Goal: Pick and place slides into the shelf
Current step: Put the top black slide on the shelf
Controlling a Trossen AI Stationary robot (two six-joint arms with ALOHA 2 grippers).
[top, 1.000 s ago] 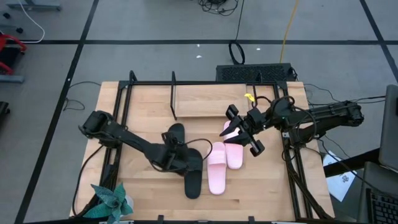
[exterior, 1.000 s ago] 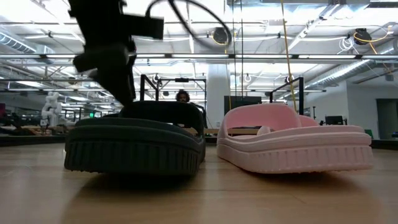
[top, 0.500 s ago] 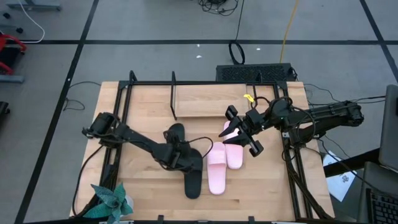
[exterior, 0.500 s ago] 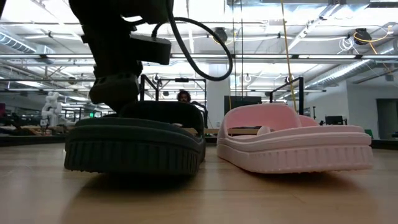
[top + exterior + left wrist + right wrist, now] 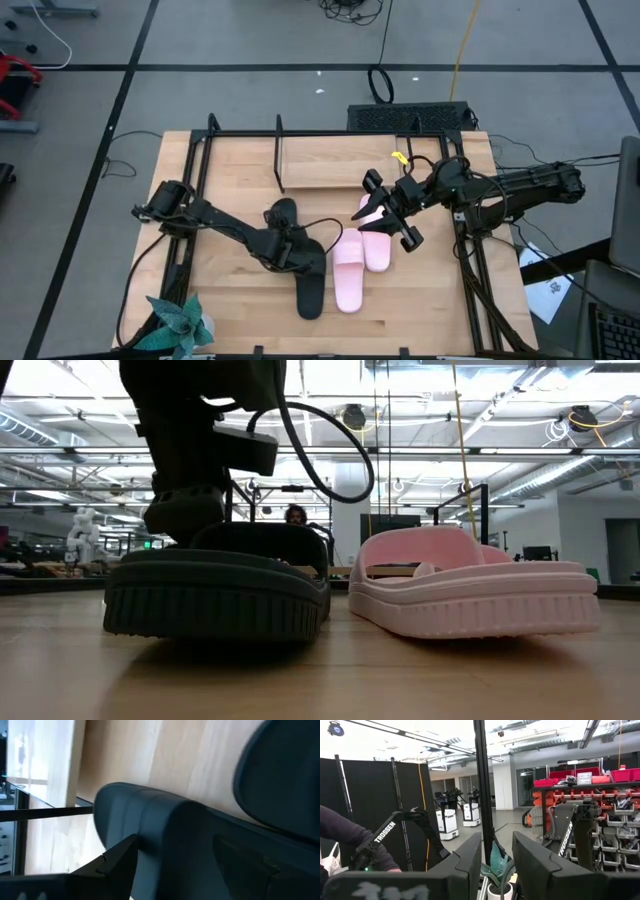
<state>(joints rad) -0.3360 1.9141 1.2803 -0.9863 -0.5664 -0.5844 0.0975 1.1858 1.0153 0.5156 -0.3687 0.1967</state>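
Observation:
Two black slides lie mid-table: the far one (image 5: 282, 213) and the near one (image 5: 312, 290) (image 5: 215, 590). My left gripper (image 5: 292, 252) (image 5: 185, 510) is low over the far one's strap (image 5: 165, 830), open, with one finger (image 5: 115, 860) beside the strap. Two pale pink slides (image 5: 349, 280) (image 5: 377, 250) rest sole-down to the right of the black pair; one (image 5: 470, 590) shows in the low view. My right gripper (image 5: 380, 212) (image 5: 496, 840) hovers open and empty above the far pink slide's far end. The shelf (image 5: 325, 162) stands at the table's far side. My left gripper comes down from above at the far black slide's strap (image 5: 165, 830), a finger (image 5: 115, 860) close against one side. I cannot tell whether it touches. The slide lies flat on the table.
A small potted plant (image 5: 180, 325) stands at the table's near left corner. Black metal frame rails (image 5: 195, 190) run along the left and right sides. A person (image 5: 293, 515) shows in the room behind, and a sleeve (image 5: 345, 830) in the right wrist view.
My left gripper has moved slightly toward the table's right edge and come down onto the far black slide's strap. The slides have stayed in place.

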